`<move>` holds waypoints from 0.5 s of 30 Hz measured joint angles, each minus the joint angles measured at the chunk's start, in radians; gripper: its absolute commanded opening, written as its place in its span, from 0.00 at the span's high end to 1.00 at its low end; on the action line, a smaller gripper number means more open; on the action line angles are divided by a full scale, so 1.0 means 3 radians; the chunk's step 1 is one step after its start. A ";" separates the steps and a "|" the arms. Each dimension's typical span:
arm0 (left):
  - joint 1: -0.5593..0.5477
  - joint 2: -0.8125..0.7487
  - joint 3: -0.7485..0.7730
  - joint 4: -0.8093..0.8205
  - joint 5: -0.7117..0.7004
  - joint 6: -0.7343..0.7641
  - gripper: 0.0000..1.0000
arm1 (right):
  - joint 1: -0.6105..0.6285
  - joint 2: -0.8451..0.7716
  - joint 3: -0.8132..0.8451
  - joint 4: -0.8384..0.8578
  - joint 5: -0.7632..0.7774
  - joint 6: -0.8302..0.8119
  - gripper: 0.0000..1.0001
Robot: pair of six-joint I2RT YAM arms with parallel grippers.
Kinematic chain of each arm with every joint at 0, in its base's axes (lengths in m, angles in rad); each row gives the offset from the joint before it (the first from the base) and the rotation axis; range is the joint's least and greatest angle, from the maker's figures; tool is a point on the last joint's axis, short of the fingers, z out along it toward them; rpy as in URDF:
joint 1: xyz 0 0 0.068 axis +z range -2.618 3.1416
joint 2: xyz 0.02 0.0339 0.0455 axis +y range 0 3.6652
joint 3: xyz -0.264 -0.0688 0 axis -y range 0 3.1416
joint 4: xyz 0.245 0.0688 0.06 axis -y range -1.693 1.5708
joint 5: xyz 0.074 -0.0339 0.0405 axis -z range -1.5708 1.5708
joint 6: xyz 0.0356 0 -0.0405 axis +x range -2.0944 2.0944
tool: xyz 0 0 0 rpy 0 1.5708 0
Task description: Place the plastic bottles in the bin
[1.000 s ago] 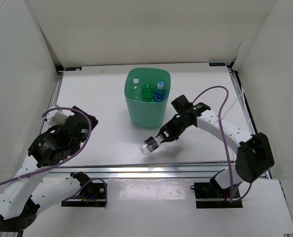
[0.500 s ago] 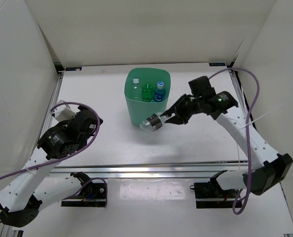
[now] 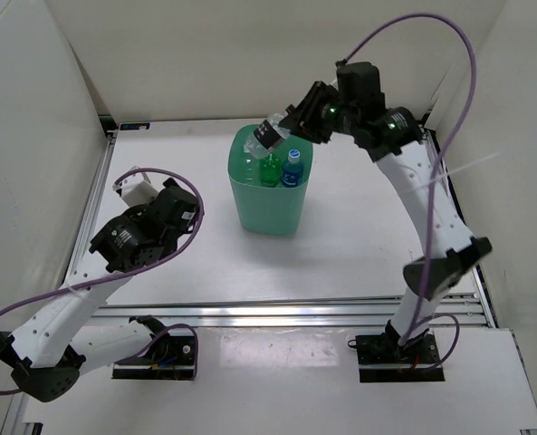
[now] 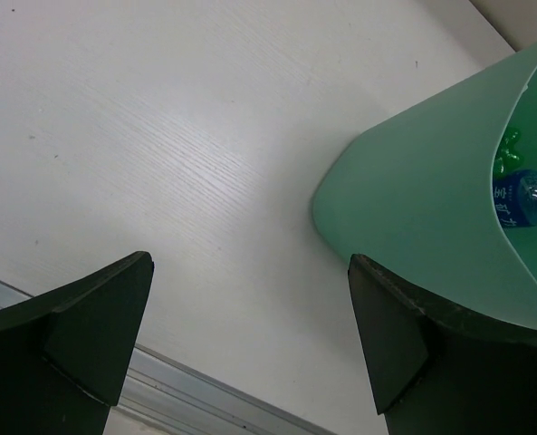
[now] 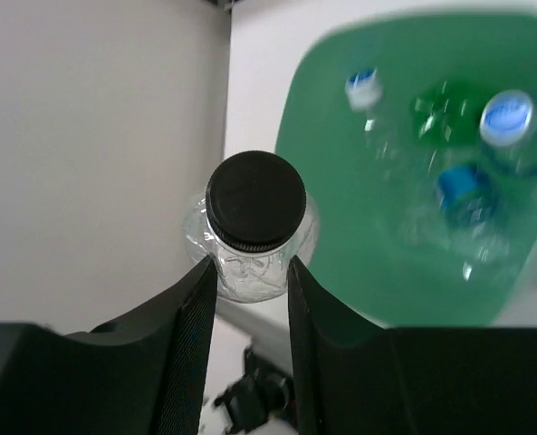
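The mint-green bin (image 3: 268, 207) stands at the middle back of the table. My right gripper (image 3: 289, 123) is shut on the short clear black-capped bottle (image 3: 273, 130) and holds it tilted above the bin's back rim. In the right wrist view the bottle (image 5: 254, 204) sits between my fingers (image 5: 192, 313), cap toward the camera, beside the bin's opening (image 5: 404, 245). Inside the bin are a white-capped clear bottle (image 5: 363, 86), a green bottle (image 3: 270, 169) and two blue-capped bottles (image 5: 508, 118) (image 5: 463, 186). My left gripper (image 3: 188, 207) is open and empty, left of the bin (image 4: 431, 181).
White walls enclose the table on the left, back and right. An aluminium rail (image 3: 277, 313) runs along the near edge. The right arm's purple cable (image 3: 458, 54) arcs high over the back right.
My right gripper has lifted the black-capped bottle from low in front of the bin up and back over its rim. My left arm has shifted up and right.
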 measured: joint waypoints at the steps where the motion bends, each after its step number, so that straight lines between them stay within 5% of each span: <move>1: 0.0000 0.0029 0.0018 0.0014 0.0001 0.0028 0.00 | -0.0018 0.0186 0.0174 0.0055 0.0036 -0.0106 1.00; 5: 0.0000 0.0123 0.0080 0.0061 0.0005 0.0126 0.00 | -0.0079 0.0617 0.0427 0.0153 0.0137 -0.0430 0.93; 6: 0.0000 0.0145 0.0098 0.0067 0.0006 0.0141 0.00 | -0.0092 0.0669 0.0425 0.0145 0.0158 -0.0490 0.83; 8: 0.0000 0.0174 0.0130 0.0072 0.0008 0.0175 0.00 | -0.0120 0.0711 0.0361 0.0140 0.0181 -0.0572 0.52; 10: 0.0000 0.0202 0.0174 0.0067 0.0006 0.0198 0.00 | -0.0154 0.0712 0.0300 0.0122 0.0175 -0.0601 0.00; 15: 0.0000 0.0216 0.0209 0.0043 -0.0042 0.0226 0.00 | -0.0251 0.0693 0.0286 0.0131 0.0169 -0.0688 0.00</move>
